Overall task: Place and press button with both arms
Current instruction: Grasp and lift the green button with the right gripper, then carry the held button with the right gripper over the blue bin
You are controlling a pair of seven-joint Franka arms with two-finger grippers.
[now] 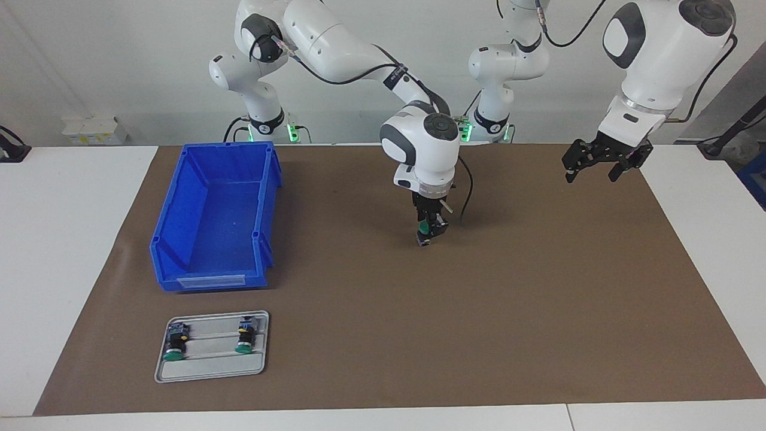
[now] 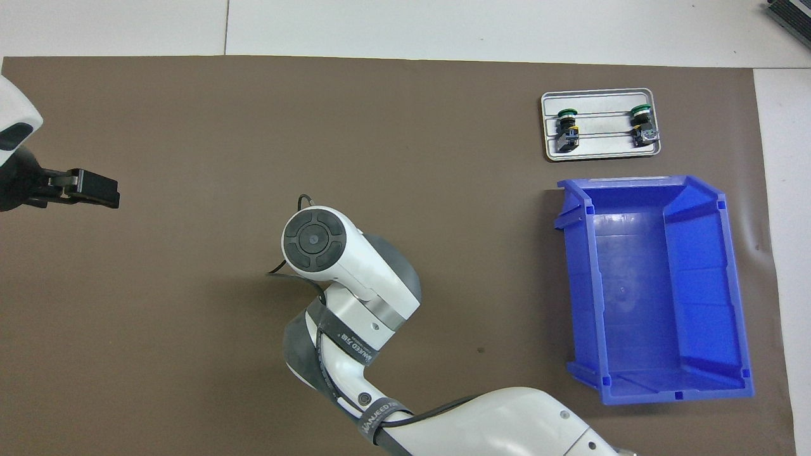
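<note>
My right gripper points straight down over the middle of the brown mat, closing on a button. The button's green cap shows between the fingers and its blue-grey end sits low, close to the mat; I cannot tell whether it touches. In the overhead view the right arm's wrist hides this gripper and the button. My left gripper hangs open and holds nothing, raised over the mat toward the left arm's end of the table; it is also in the overhead view.
A grey tray with two more green-capped buttons lies toward the right arm's end, farther from the robots than the blue bin beside it. White table borders the mat.
</note>
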